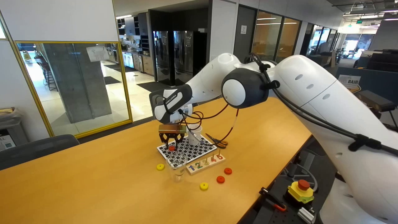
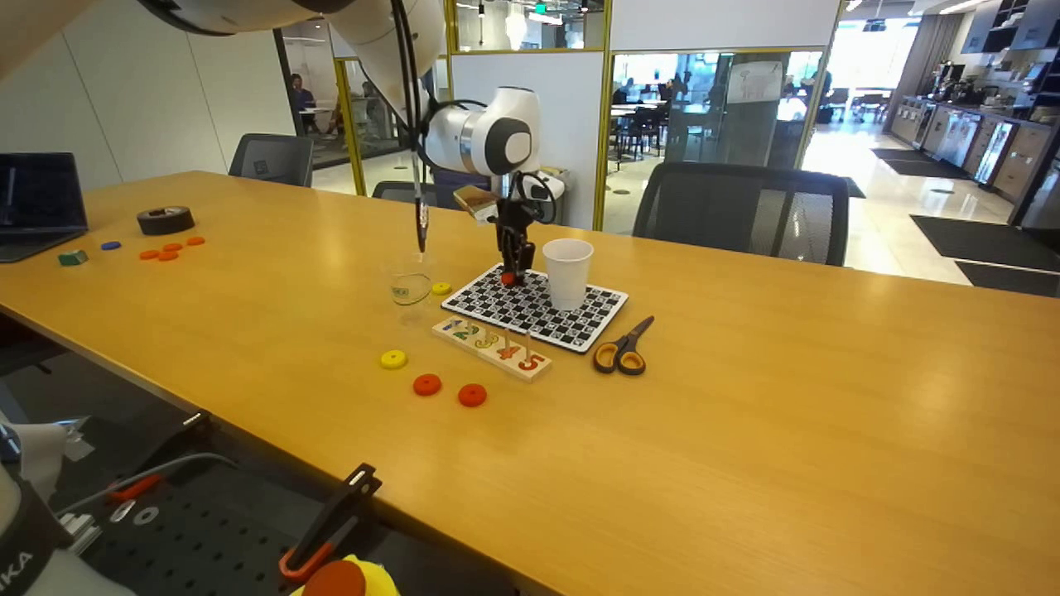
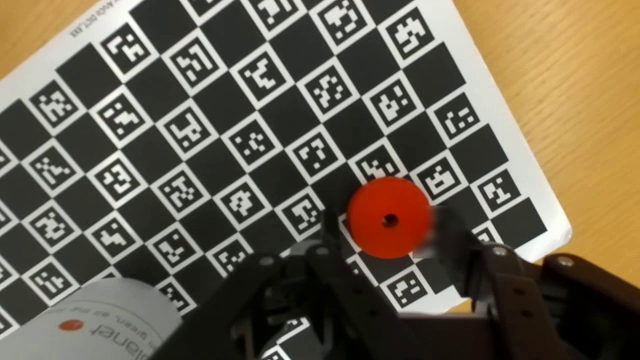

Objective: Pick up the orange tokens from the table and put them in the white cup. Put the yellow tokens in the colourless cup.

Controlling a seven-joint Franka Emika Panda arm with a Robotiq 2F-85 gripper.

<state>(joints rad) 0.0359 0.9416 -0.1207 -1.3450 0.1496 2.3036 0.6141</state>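
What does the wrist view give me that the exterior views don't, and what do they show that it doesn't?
Only the wrist view: lettering and an orange-red dot on the side of the white cup, plus small print along an edge of the checkerboard.

Only the exterior views, in both: the colourless cup, the yellow tokens, more orange tokens, the scissors and the numbered peg board.

Shared: the white cup, the checkerboard, the gripper and the orange token between its jaws.

Upright white cup mid-frame in an exterior view, colourless cup further left, yellow tokens nearby, orange tokens below centre (another mid-frame)
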